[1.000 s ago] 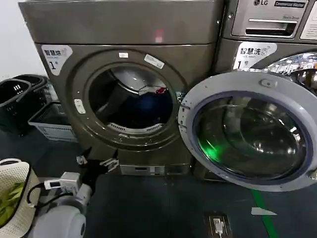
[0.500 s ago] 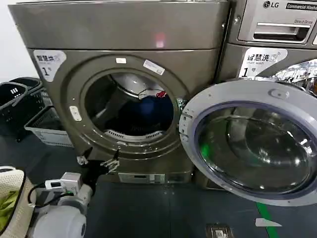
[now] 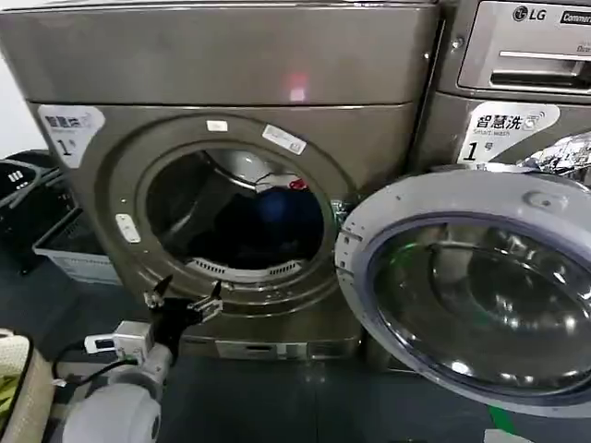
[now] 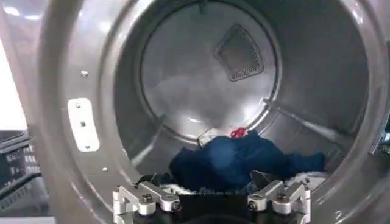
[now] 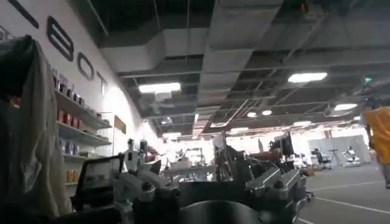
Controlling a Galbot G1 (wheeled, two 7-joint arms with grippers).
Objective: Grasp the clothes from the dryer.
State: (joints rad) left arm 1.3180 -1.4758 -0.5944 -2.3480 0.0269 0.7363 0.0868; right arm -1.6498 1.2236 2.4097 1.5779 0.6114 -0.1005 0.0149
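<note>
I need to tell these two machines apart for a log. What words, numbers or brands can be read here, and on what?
"1": white sticker on the bronze-grey front-loading dryer.
"LG": logo on the neighbouring grey machine.
"1" with "smart wash": that machine's white sticker.
"BOT": large dark letters on a white wall, right wrist view.
Chinese characters on both stickers: "智慧烘" on the dryer, "智慧洗" on the LG machine. The small labels around the porthole: too blurred to read.

A laundromat mock-up inside a large exhibition hall: numbered front-loading machines, the dryer (image 3: 231,198) beside an LG washer (image 3: 526,83), laundry baskets (image 3: 37,217), open industrial ceiling (image 5: 244,55).
</note>
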